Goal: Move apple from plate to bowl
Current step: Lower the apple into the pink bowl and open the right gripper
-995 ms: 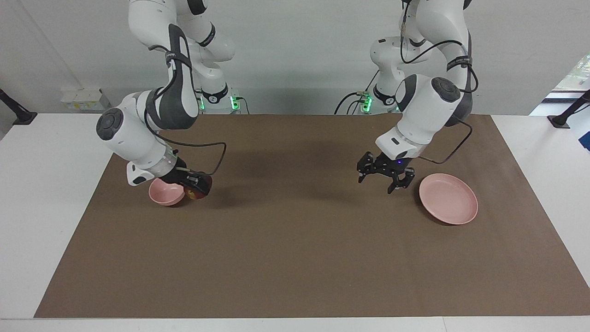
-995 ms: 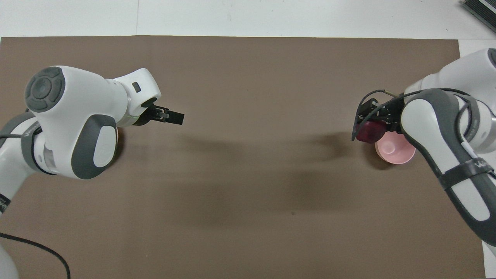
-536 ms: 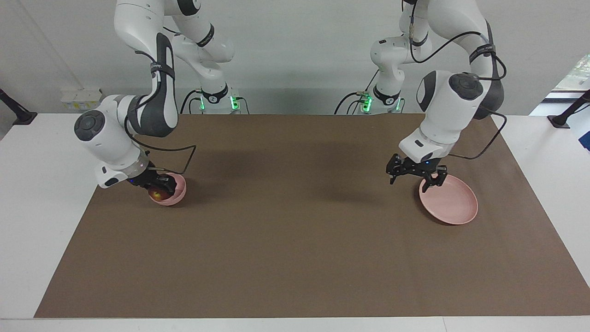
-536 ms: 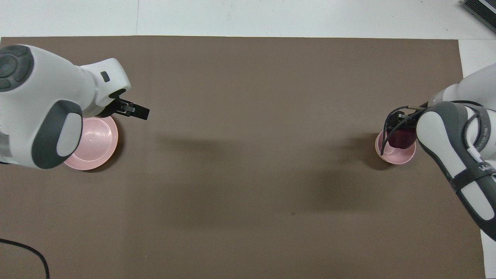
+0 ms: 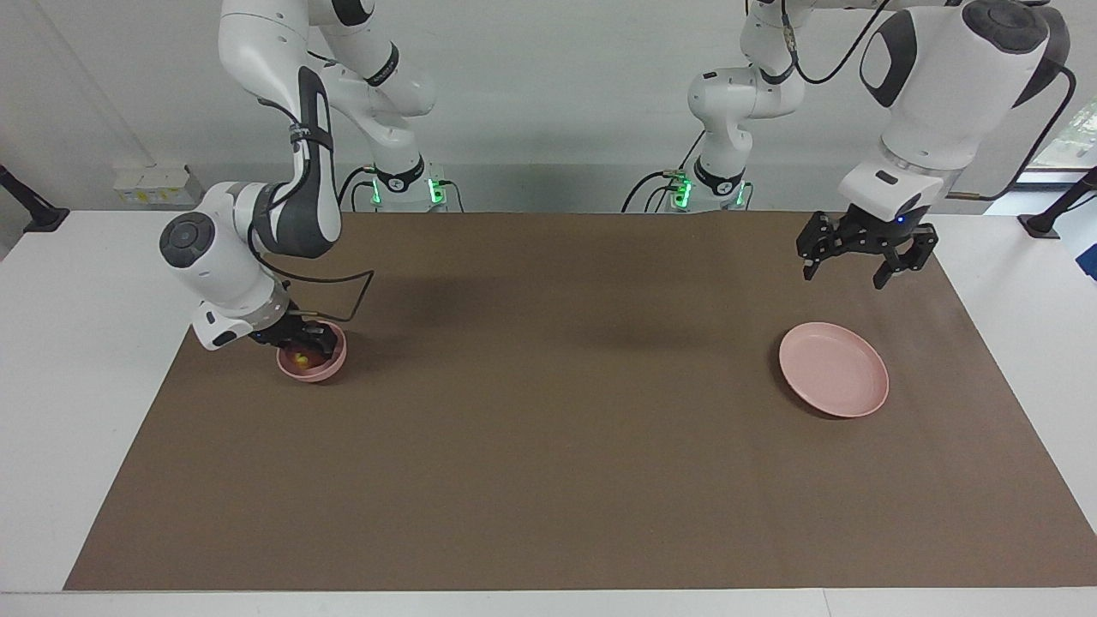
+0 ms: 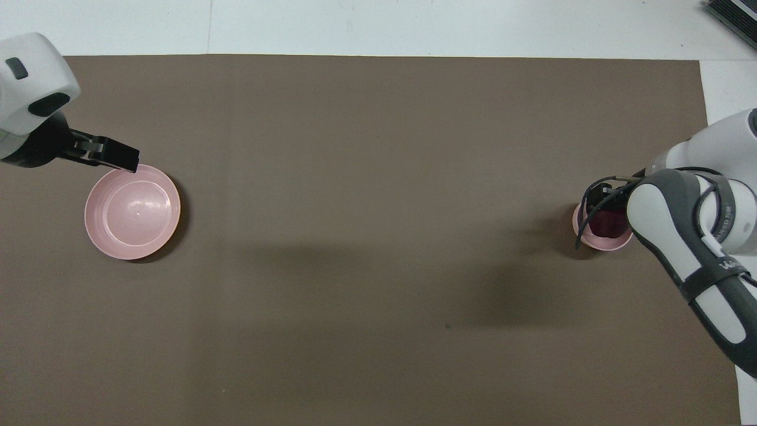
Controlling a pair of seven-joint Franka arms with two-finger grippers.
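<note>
Fingers of the right gripper [image 5: 302,341] reach down into the bowl [image 5: 314,366], set around the apple [image 5: 299,352], of which only a dark red top and a pale yellowish spot show over the rim in the facing view. From overhead the apple [image 6: 604,223] fills most of the bowl [image 6: 602,242], and the right gripper [image 6: 603,198] sits at its rim with a black cable looped in front of it. Whether the fingers grip the apple or have already let go cannot be told from either view. The bowl stands on the brown mat [image 5: 548,446] at the right arm's end of the table, about halfway between the mat's edge nearest the robots and its opposite edge. The right arm bends down steeply over it, its white wrist just above the bowl.

The left gripper [image 5: 860,255] hangs high in the air, its two fingers spread wide with nothing between them. In the facing view it hovers over the mat's strip nearest the robots, higher up the view than the plate [image 5: 833,369]. From overhead the left gripper [image 6: 112,158] overlaps the plate's rim [image 6: 171,204], yet the facing view shows it well clear above, touching nothing. The plate lies flat and bare on the mat at the left arm's end of the table, well apart from the bowl. The white table [image 5: 86,343] shows around the mat on every side but the one nearest the robots.
</note>
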